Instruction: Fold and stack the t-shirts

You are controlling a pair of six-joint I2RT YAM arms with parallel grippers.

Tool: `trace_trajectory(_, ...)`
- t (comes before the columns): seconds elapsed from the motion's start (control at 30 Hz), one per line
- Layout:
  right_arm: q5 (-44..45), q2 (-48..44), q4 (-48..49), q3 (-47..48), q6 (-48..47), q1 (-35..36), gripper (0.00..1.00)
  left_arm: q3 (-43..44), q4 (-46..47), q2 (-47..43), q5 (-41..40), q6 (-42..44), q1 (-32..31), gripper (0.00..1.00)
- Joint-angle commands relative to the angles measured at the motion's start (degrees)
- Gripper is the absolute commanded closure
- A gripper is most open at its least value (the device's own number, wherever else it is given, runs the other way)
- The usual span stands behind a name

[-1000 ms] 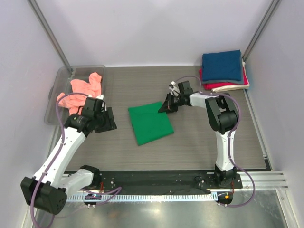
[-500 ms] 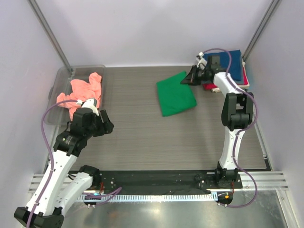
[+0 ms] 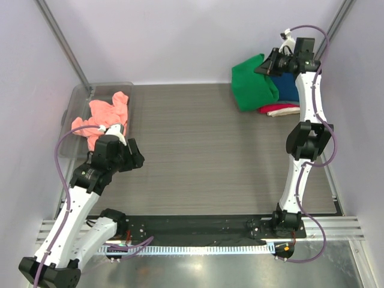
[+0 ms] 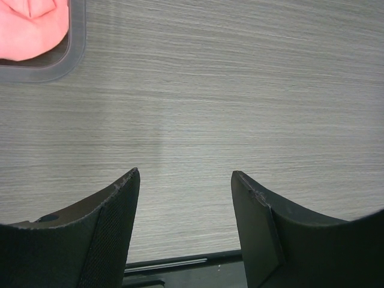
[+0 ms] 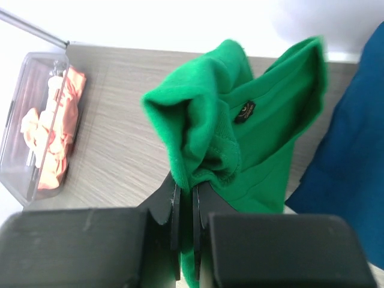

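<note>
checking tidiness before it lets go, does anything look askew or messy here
The green t-shirt, pinched in the right gripper, hangs bunched and lopsided over the left edge of the navy t-shirt topping the stack, not square with it. The salmon-pink t-shirt lies crumpled in the clear bin.

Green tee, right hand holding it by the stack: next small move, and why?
Probably shift it further right, then lower it onto the navy tee. The right hand is shut on the green tee, which hangs at the navy tee's left edge, not centred over it; releasing now would likely leave it half off.
</note>
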Motion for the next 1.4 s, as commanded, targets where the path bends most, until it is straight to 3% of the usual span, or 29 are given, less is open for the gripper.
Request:
trace_trajectory(0.0,-1.95,0.86,-1.99,6.97,0.15,-1.14,0.99,-0.12,2.21,0.50,-0.33,0.44,-0.04,0.37)
trace_trajectory(0.17,-4.41,2.71,-1.29,13.83,1.82,-5.44,0.99,-0.21,2.38,1.47,0.02,0.35,0.05,0.37)
trace_trajectory(0.73,-15.22,13.17,17.07,16.74,12.37,-16.43,0.99,-0.21,2.38,4.99,0.55,0.17,-0.04,0.39)
trace_trajectory(1.07,-14.88,16.86,27.79,16.65,15.36,-20.48,0.99,-0.12,2.12,7.10,0.28,0.08,-0.04,0.39)
trace_trajectory(1.37,-10.58,23.36,28.95,15.60,10.62,-21.53,0.99,-0.04,1.94,8.59,-0.16,0.00,0.05,0.39)
